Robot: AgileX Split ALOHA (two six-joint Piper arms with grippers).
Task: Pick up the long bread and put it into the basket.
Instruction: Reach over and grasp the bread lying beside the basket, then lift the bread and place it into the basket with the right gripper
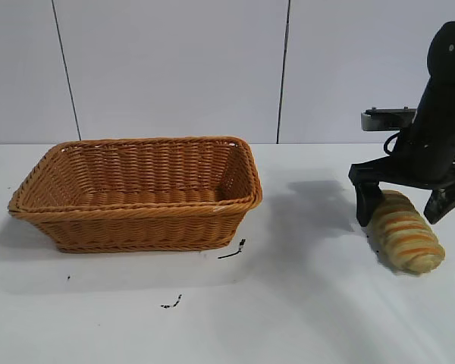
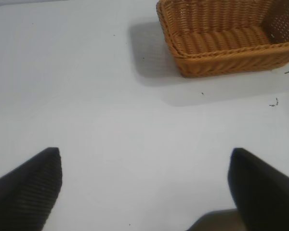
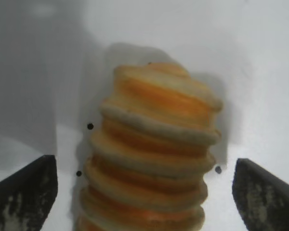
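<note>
The long bread (image 1: 406, 236), a tan loaf with orange-brown crosswise stripes, lies on the white table at the right. My right gripper (image 1: 406, 206) is open and straddles the loaf's far end, one finger on each side, not touching it. In the right wrist view the long bread (image 3: 156, 154) lies between the two dark fingertips with gaps on both sides. The basket (image 1: 30, 194), orange-brown wicker, stands empty at the left-centre; it also shows in the left wrist view (image 2: 221, 60). My left gripper (image 2: 145, 185) is open over bare table, out of the exterior view.
The white table (image 1: 288, 311) has small black marks in front of the basket (image 1: 232, 252). A light panelled wall stands behind. A grey bracket (image 1: 387, 117) sits behind the right arm.
</note>
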